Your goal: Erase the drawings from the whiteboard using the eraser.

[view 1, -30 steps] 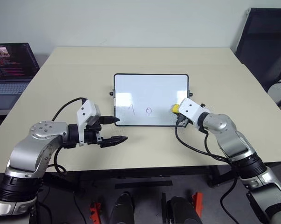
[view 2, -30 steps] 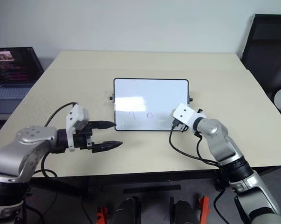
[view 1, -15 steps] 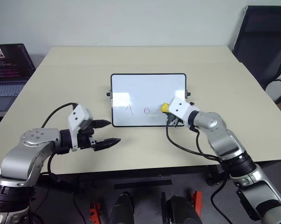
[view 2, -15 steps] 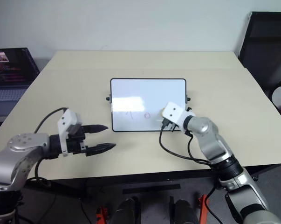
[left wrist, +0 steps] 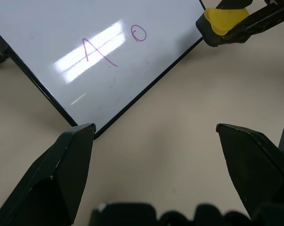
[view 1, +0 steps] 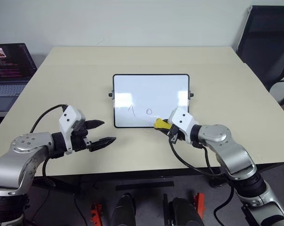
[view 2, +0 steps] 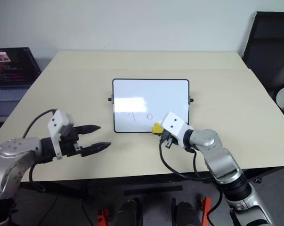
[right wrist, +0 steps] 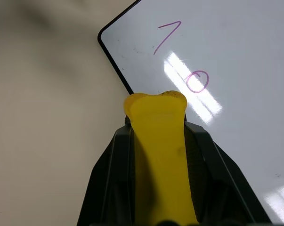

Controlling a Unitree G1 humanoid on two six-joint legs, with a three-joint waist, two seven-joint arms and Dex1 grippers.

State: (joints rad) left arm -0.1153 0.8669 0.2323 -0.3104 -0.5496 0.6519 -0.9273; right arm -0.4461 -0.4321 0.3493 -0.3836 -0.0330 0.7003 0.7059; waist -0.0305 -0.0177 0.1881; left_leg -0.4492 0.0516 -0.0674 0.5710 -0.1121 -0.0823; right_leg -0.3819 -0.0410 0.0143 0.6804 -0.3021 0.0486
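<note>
right end effector (view 1: 164, 126) clamped on eraser (right wrist: 159, 141), its black underside hidden; left end effector (view 1: 100, 132) apart

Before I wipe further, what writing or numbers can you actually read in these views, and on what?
"1": pen stroke on the whiteboard.
"0": pen circle beside it on the same board.
Laptop screen at the table's left: lines of text, too small to read.
No other lettering is legible.
</note>
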